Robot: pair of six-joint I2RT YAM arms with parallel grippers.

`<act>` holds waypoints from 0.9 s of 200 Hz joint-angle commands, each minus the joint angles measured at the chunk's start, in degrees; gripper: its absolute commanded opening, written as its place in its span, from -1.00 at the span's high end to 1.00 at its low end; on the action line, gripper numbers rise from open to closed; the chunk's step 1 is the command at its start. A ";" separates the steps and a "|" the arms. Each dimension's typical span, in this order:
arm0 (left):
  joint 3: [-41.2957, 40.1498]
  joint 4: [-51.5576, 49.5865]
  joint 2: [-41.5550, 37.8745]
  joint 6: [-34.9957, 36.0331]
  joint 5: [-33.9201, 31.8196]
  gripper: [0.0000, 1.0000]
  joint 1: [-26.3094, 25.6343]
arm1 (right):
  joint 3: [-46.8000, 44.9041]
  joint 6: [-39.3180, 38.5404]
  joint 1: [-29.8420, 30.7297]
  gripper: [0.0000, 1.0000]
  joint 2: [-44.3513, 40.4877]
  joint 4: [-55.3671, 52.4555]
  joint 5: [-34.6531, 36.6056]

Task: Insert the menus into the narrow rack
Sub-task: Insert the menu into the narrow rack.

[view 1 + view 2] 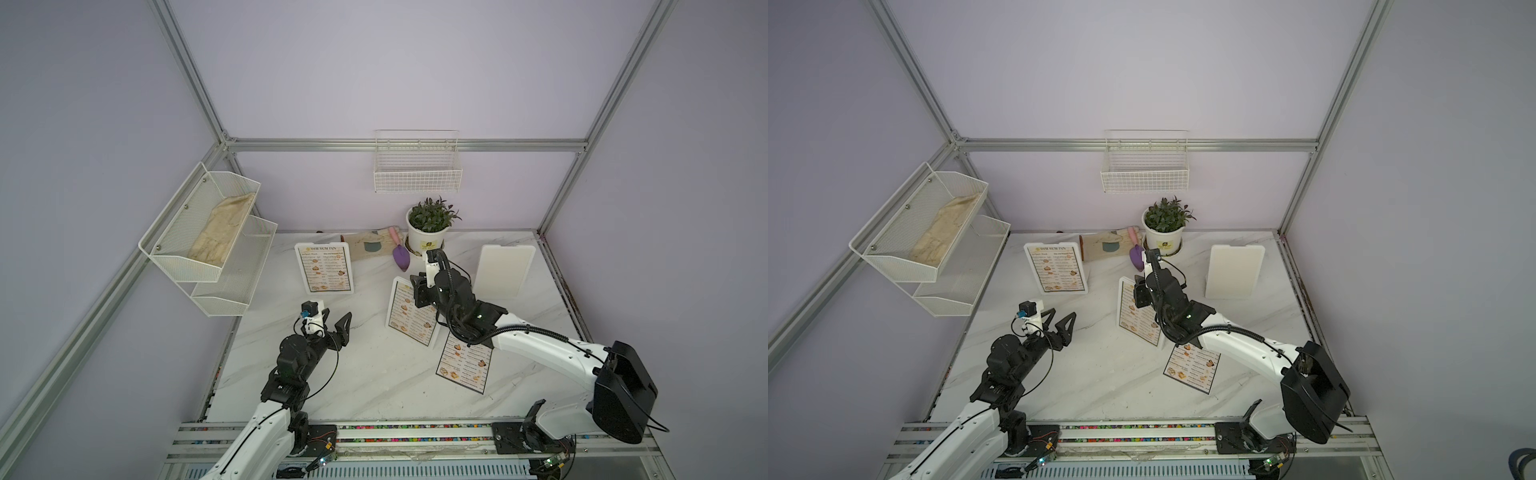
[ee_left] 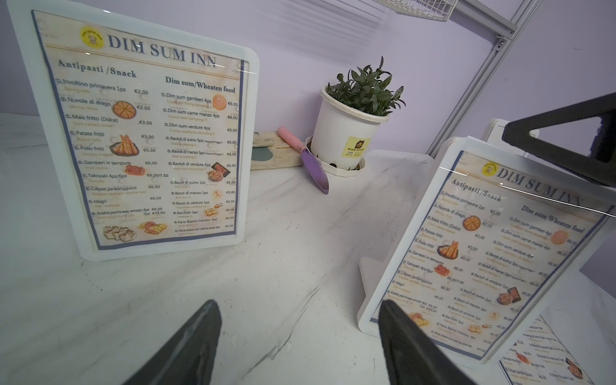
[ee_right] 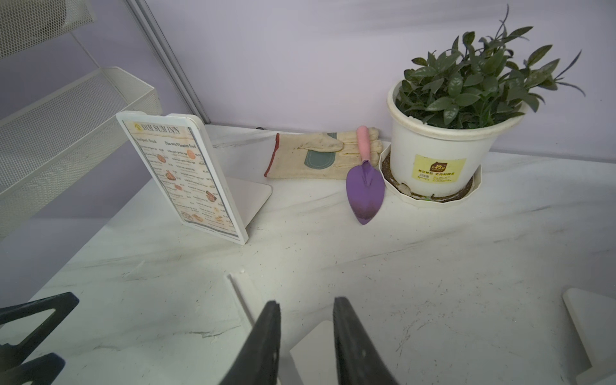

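Menu in stand, perhaps cloth in shelf

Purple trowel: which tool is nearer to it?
Right. The right tool is over the middle menu stand, just short of the trowel; the left tool is farther off, nearer the robot's base.

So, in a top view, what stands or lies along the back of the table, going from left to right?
Menu stand holding a menu → gardening glove → purple trowel → potted plant → blank white stand.
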 commanded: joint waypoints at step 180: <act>-1.06 2.81 -0.61 0.67 -0.29 -0.53 0.11 | 9.11 -5.53 2.96 0.21 2.06 -6.45 5.52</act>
